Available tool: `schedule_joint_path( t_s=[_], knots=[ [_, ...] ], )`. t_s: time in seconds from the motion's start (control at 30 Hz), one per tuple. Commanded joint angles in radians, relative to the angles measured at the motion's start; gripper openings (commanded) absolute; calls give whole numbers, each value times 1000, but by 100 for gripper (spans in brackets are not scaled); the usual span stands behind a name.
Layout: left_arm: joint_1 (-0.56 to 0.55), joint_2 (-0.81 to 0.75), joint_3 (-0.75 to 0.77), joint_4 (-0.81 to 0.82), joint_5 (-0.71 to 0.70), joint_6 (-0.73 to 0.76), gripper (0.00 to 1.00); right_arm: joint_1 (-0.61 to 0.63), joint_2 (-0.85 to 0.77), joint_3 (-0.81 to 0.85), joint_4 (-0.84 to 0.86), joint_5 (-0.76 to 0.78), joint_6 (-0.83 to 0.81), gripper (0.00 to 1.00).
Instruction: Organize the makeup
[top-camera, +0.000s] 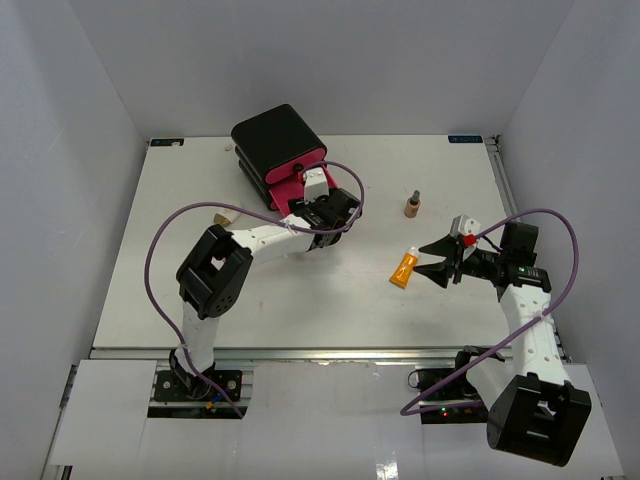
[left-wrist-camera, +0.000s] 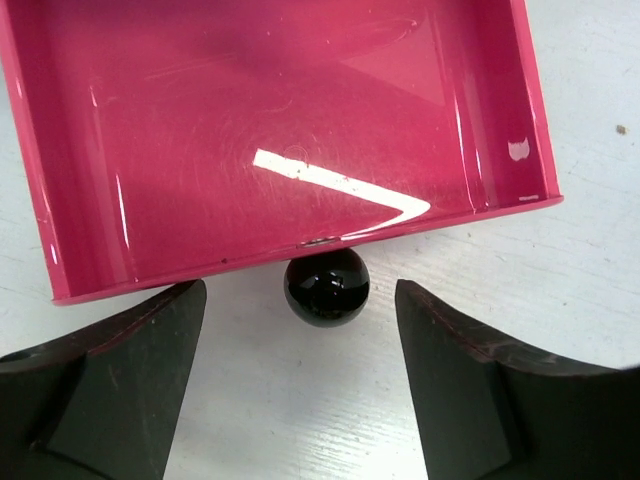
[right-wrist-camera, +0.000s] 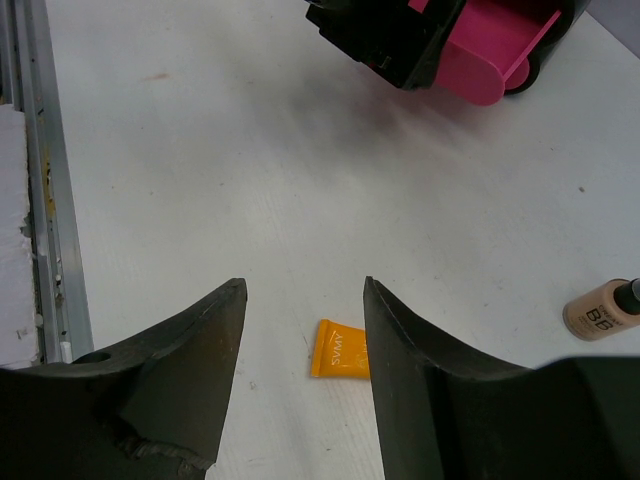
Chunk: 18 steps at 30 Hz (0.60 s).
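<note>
The orange squeeze tube (top-camera: 403, 268) lies on the table; in the right wrist view the orange tube (right-wrist-camera: 338, 353) sits below and between my open right fingers, partly hidden by the right one. My right gripper (top-camera: 432, 262) (right-wrist-camera: 305, 290) is open and empty just right of it. The tan dark-capped bottle (top-camera: 411, 205) (right-wrist-camera: 598, 310) stands farther back. My left gripper (top-camera: 318, 208) (left-wrist-camera: 300, 300) is open and empty, its fingers either side of the black knob (left-wrist-camera: 326, 287) of a pulled-out, empty pink drawer (left-wrist-camera: 70, 200). No lipstick tube shows clearly.
The black box with pink drawers (top-camera: 278, 140) (right-wrist-camera: 480, 55) stands at the back left of the white table (top-camera: 300, 290). A small gold-tan item (top-camera: 223, 215) lies by the purple cable left of my left arm. A metal rail (right-wrist-camera: 45, 200) runs along the near edge.
</note>
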Motion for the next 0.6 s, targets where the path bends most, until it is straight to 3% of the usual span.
schedule_joint_path(
  t_s=[0.0,0.2,0.3,0.4,0.53,0.57],
  knots=[
    [5,-94,25,-15,55,54,94,-7,-12,5,1,-36,-3,58],
    [5,-179,-1,-3,250,172,98,-8,-28,1,2,-19,9,64],
    [6,-248,-31,15,479,297,98,-8,-37,5,-2,-1,49,70],
    [6,-336,-71,25,621,404,98,-6,-49,22,-7,53,107,75],
    [10,-458,-134,34,810,530,98,1,-39,94,-174,133,-28,84],
    [16,-515,-163,27,831,575,98,7,-26,130,-284,177,-88,87]
  ],
)
